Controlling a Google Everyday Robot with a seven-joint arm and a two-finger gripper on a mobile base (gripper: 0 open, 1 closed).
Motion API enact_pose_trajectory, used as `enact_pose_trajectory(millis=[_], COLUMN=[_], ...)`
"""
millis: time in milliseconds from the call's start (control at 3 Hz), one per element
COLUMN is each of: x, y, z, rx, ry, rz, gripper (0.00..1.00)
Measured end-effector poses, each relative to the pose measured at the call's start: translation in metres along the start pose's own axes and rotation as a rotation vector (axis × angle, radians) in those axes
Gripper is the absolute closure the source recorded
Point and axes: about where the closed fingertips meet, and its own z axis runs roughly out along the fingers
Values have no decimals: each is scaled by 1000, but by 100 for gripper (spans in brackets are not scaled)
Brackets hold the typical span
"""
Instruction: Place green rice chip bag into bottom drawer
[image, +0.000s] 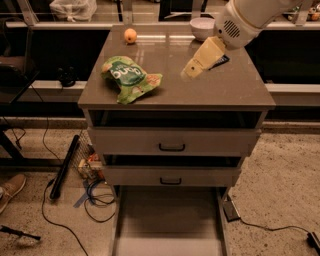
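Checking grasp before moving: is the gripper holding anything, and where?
Nothing. The gripper hovers above the tabletop, apart from the green rice chip bag lying there.

Single high front camera looks down; hand (193, 69) upper right.

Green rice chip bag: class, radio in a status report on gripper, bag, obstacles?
Gripper over cabinet top, right of green rice chip bag, not touching. Bag lying on top's left side. Bottom drawer pulled out; nothing between gripper and bag.
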Motion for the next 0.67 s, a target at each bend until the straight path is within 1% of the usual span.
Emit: enact_pose_trajectory(millis=[333,667], x=[-22,-61], y=[15,33], z=[25,66], rx=[5,11], ry=[0,-9], rz=[11,30], gripper=[0,0])
